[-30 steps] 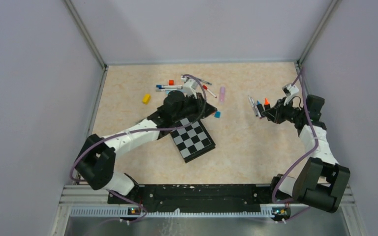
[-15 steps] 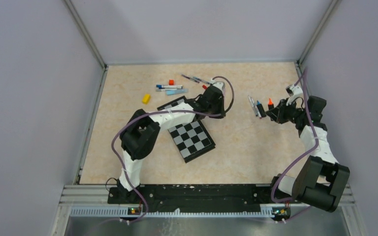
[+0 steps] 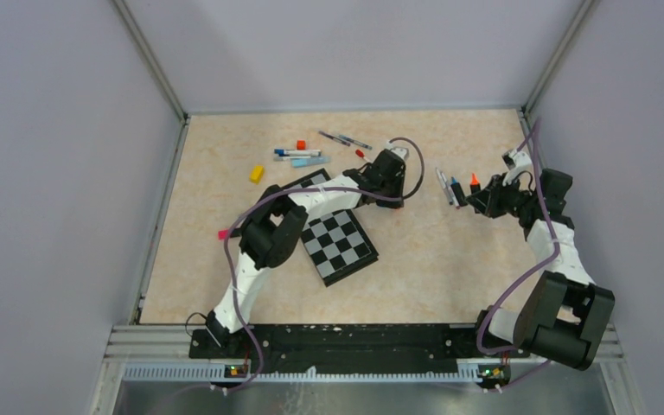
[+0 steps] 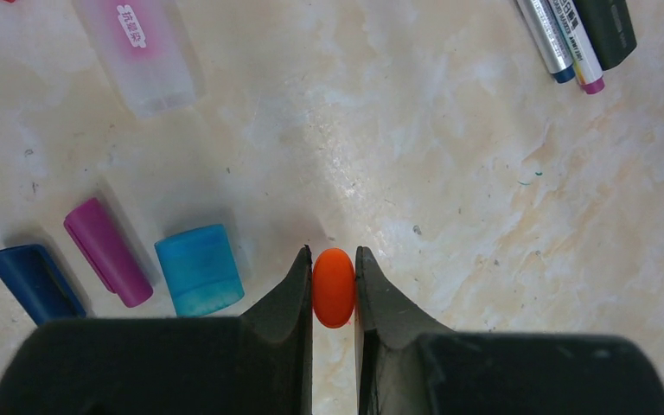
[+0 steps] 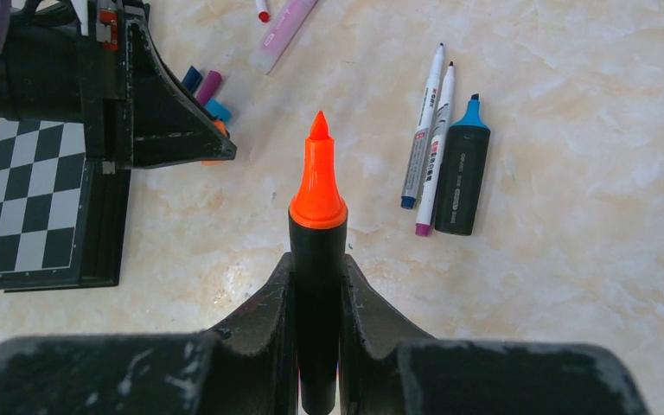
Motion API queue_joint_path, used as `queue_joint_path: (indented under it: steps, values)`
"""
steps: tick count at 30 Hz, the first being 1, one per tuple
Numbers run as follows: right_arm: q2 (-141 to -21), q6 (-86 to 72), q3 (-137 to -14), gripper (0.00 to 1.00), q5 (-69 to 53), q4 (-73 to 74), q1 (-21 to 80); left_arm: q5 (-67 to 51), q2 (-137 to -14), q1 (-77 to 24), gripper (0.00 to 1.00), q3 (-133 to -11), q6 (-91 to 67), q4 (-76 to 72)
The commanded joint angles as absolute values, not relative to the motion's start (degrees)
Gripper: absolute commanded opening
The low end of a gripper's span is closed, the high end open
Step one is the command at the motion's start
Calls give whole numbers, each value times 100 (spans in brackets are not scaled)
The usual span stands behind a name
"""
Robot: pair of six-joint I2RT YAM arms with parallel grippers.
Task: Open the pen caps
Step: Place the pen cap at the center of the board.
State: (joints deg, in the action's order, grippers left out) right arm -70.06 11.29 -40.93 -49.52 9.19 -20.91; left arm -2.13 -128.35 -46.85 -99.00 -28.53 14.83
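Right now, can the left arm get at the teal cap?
Probably not yet: the left gripper is shut on the orange cap. The teal cap lies uncovered just beside it, otherwise reachable.

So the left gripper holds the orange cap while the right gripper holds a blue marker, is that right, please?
Not quite: the right gripper holds an orange-tipped marker, not a blue one, as the right wrist view shows. The left gripper does hold the orange cap.

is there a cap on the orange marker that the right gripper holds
No, the orange marker clamped in the right gripper shows its bare pointed tip, with no cap on it.
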Motion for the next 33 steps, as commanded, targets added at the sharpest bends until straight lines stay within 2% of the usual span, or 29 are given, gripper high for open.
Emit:
queue_joint_path:
  steps: [1, 5, 11, 19, 25, 28, 33]
  values:
    - [-7049, 1072, -4280, 0, -5062, 759, -2150, -275, -12963, -4677, 12, -10229, -2689, 1556]
    - [-7074, 1081, -4280, 0, -5054, 761, -2148, -141, -13069, -4683, 15, -10378, -2632, 1725]
    - [-7100, 1098, -4280, 0, -5045, 771, -2153, -73, -13148, -4679, 24, -10548, -2537, 1866]
    - [-7164, 1146, -4280, 0, -5036, 796, -2153, 242, -12903, -4671, 41, -10757, -2333, 1969]
    - [-7208, 1270, -4299, 0, -4893, 876, -2152, 440, -12514, -4645, 42, -10687, -2159, 1969]
    - [-7315, 1383, -4364, 0, -4701, 972, -2184, 684, -11906, -4642, 43, -10234, -1994, 1660]
    - [-7814, 1669, -4764, 2, -4468, 1468, -2200, 667, -10480, -4643, 53, -8708, -1516, 463]
